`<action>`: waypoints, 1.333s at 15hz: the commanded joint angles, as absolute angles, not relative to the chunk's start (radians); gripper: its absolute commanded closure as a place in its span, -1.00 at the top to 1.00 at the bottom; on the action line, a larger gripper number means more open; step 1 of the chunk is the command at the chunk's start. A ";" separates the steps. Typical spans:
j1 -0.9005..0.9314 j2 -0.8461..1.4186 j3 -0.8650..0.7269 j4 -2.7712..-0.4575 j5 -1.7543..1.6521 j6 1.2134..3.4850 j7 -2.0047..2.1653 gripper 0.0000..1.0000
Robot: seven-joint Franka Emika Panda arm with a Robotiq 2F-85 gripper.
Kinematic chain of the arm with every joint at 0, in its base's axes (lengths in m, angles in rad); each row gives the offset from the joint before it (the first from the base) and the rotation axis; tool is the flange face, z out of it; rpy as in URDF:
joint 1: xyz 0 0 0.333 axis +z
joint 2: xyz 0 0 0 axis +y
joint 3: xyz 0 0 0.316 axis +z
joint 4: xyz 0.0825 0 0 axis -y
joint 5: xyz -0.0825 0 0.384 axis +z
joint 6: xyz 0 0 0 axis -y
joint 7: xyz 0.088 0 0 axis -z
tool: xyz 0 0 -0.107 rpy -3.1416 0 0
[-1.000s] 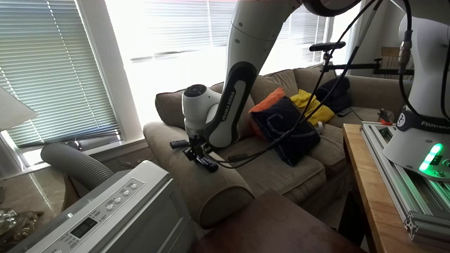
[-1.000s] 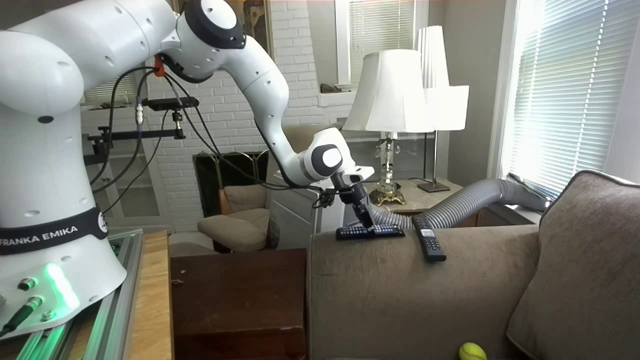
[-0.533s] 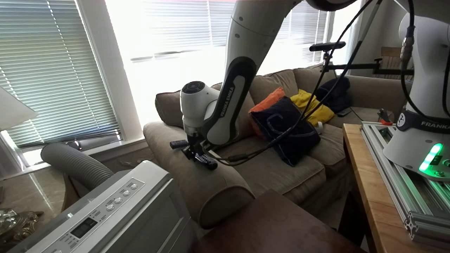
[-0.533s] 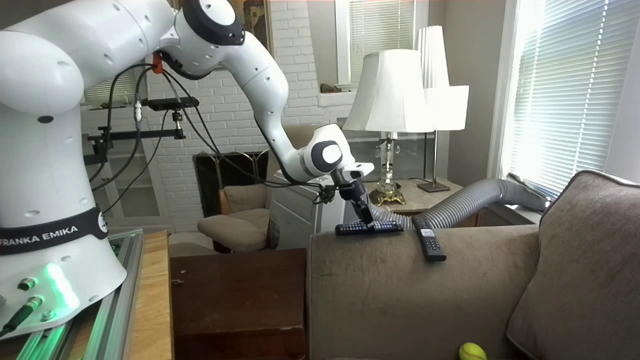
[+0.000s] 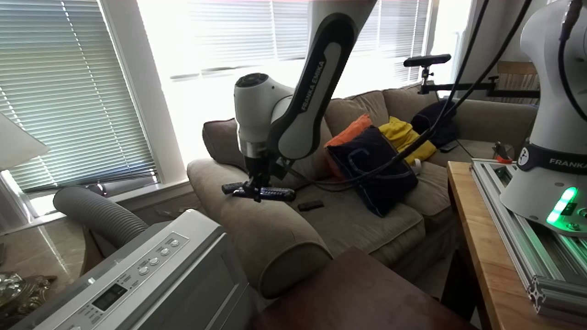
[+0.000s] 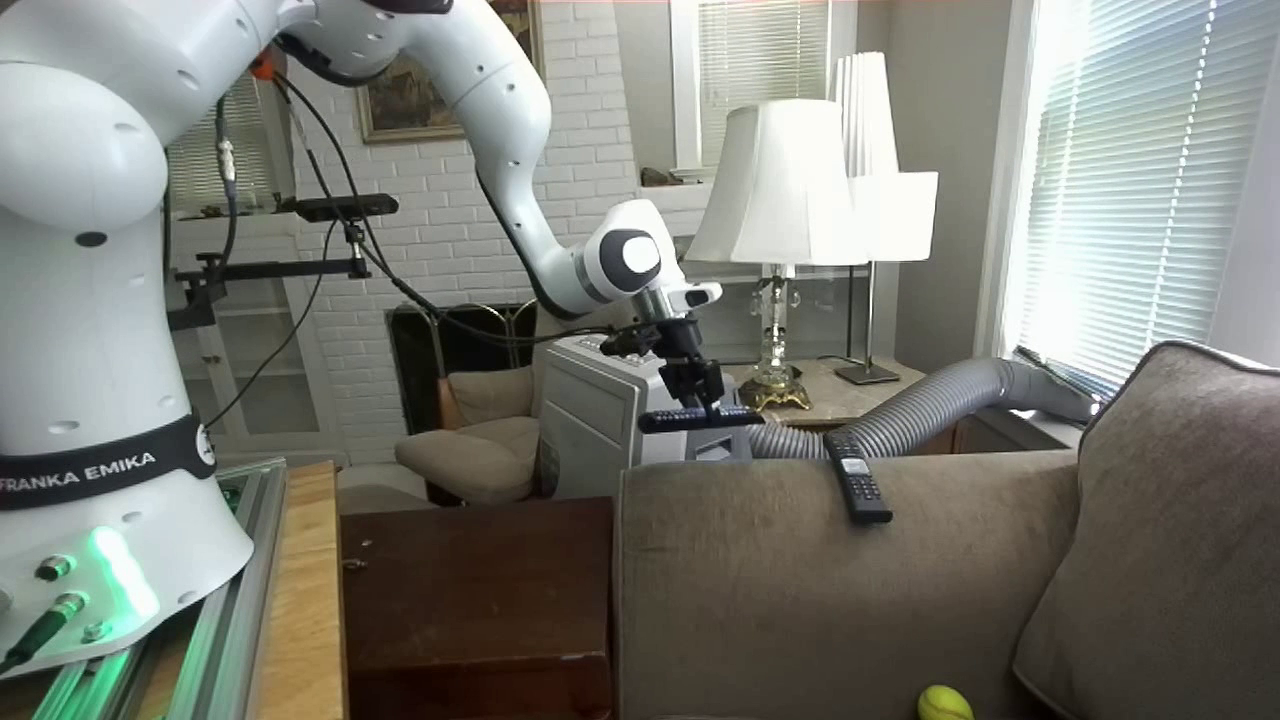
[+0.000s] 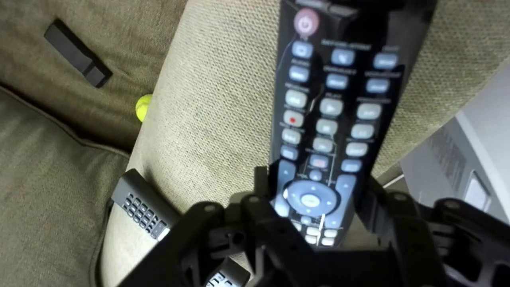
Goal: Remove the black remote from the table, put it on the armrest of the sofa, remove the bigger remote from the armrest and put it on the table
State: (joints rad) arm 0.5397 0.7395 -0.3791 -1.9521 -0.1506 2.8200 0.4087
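Wrist view: the end effector (image 7: 316,190) has its fingers (image 7: 262,185) part-way apart — they grip the bigger remote (image 7: 328,115) across its width, at either side of the round arrow pad (image 7: 310,200). Held close to level, that remote hangs above the armrest (image 6: 820,590), a gap showing beneath it in an exterior view. The arm (image 5: 300,128) slants down from overhead, wrist (image 5: 253,149) bent so the end effector points downward. Lower and to its side, the black remote (image 6: 858,485) lies on the armrest; the tabletop (image 5: 367,293) sits lower too, toward the arm's base (image 6: 160,520). "FRANKA EMIKA" reads on arm and base — and "VOL" on the bigger remote, most other labels blurred.
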 commanded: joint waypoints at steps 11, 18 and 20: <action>0.095 0.260 0.069 -2.427 -0.177 2.647 -0.315 -0.44; 0.069 0.310 0.192 -2.534 -0.227 2.690 -0.557 -0.44; 0.114 0.338 0.162 -2.546 -0.339 2.748 -0.531 -0.44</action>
State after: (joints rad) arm 0.0856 0.3126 0.1778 -2.5184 -0.2272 2.6708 -0.5182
